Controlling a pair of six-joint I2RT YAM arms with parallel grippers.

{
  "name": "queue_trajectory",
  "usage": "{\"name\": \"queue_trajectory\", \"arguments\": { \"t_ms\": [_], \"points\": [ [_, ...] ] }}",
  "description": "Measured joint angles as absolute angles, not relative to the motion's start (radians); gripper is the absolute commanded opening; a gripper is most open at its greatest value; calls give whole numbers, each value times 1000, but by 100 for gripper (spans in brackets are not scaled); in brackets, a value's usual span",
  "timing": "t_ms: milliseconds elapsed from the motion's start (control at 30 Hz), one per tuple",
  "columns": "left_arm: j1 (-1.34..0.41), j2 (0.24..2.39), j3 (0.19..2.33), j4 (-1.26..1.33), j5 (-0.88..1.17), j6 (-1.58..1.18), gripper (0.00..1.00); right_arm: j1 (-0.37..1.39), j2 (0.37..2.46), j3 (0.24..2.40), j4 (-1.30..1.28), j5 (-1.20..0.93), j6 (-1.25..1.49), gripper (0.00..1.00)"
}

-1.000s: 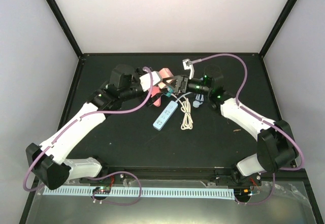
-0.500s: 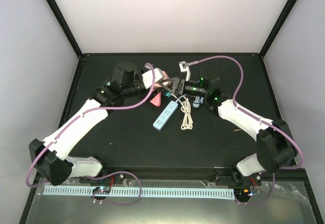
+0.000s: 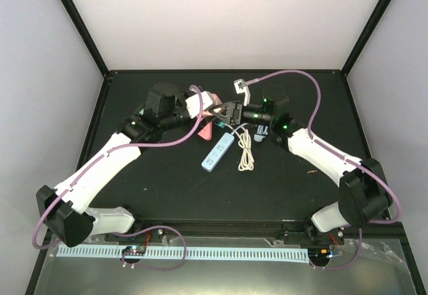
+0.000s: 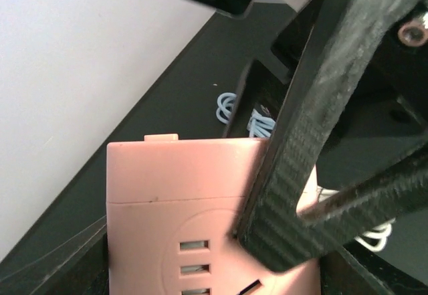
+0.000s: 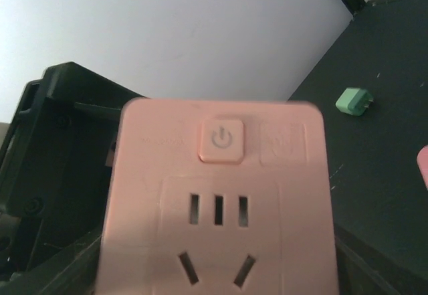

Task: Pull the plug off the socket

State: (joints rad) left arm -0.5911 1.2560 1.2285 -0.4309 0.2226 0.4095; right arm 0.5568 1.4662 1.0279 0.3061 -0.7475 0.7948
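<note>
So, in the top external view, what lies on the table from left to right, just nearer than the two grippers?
white-and-blue power strip → coiled white cable → small pale-blue bundle

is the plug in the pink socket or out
Out. The pink socket shows only empty slots in the right wrist view, and a small green plug lies apart from it.

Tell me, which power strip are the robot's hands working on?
The pink power strip, tipped up between the left hand and right hand; the pale blue power strip lies flat on the table, untouched.
</note>
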Motion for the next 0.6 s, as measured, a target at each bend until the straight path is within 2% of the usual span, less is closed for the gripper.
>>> {"name": "queue_trajectory", "arguments": {
  "t_ms": [100, 200, 600],
  "points": [
    [-580, 1239, 1211, -439, 236, 410, 32, 542, 1456, 1041, 263, -750, 735, 84],
    [-548, 1231, 1202, -464, 245, 406, 32, 497, 1437, 1052, 223, -744, 672, 90],
    [-424, 1221, 1184, -532, 309, 377, 31, 427, 1391, 1076, 91, -769, 525, 97]
  ]
}}
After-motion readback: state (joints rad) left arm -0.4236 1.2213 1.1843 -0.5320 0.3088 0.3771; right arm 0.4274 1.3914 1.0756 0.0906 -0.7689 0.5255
